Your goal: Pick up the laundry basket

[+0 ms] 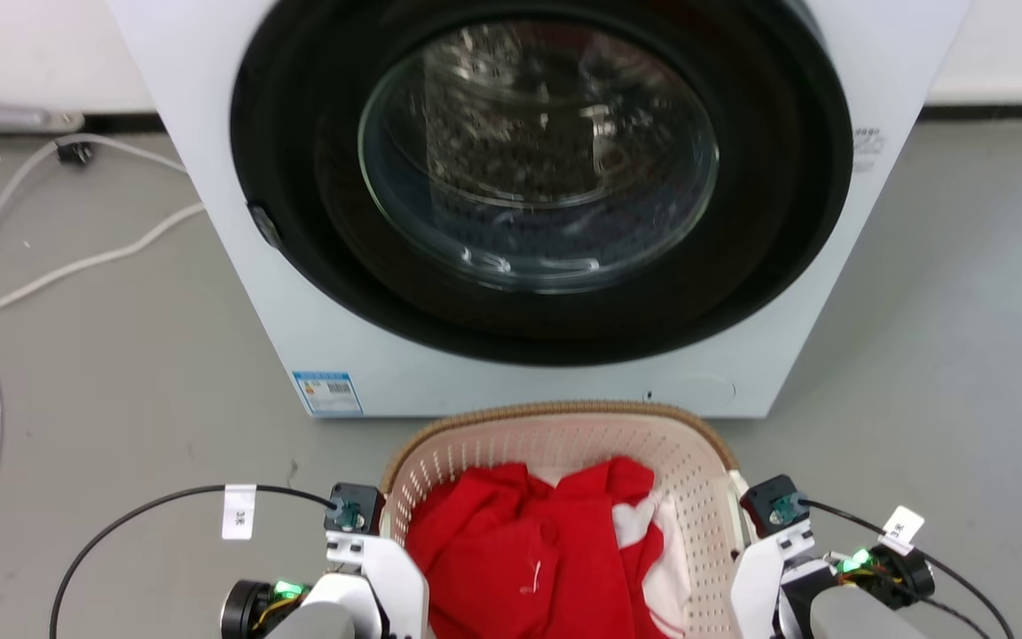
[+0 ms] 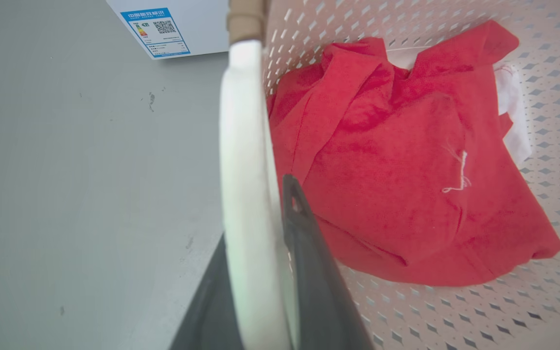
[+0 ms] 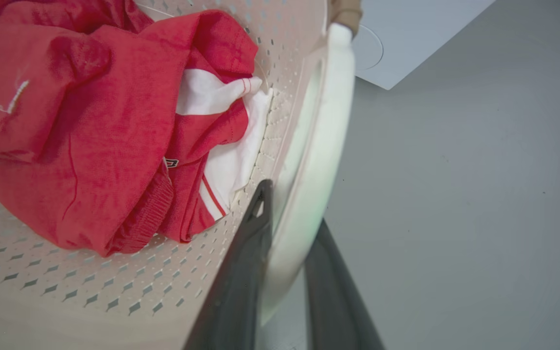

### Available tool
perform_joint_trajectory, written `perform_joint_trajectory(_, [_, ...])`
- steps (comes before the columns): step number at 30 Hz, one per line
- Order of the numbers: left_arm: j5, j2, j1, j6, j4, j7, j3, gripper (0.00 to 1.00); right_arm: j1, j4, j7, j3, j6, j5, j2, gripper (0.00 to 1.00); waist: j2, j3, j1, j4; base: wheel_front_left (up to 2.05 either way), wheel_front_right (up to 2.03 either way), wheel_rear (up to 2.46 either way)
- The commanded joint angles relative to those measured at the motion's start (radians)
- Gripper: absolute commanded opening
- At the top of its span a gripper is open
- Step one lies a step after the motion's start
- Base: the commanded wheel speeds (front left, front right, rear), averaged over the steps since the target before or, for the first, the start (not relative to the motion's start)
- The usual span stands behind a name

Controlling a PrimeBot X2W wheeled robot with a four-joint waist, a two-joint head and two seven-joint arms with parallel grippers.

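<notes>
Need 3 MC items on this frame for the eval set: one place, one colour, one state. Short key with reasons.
1. Where does the laundry basket stand relative to the washing machine?
A. on top of it
B. on the floor in front of it
C. inside its drum

2. What colour is most of the clothing in the basket?
A. blue
B. black
C. red

3. Where are the left gripper fingers?
A. either side of the basket's white handle
B. closed on the clothing
C. spread over bare floor

Key:
1 B, head view shows it below the door.
2 C, red dominates, with some white.
3 A, left wrist view shows the handle between them.
</notes>
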Motion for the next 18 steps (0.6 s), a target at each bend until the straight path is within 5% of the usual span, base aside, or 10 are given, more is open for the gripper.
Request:
perform_joint_trajectory(1, [0.001,-0.012,0.011,-0.019,-0.005,0.004,-0.012,0.0,0.006,-0.005,0.004,0.018,0.0,0.011,0.007,0.0,-0.0001,-0.041,0.0003,0.013,0.0,0.0,0.0])
perform_joint_trajectory(18, [-0.033,-0.014,0.076,-0.049,0.023,0.158,-0.063,0.0,0.039,-0.041,0.244,0.268,0.001,0.236,0.009,0.0,-0.0001,-0.127,0.0003,0.026,0.0,0.0,0.0])
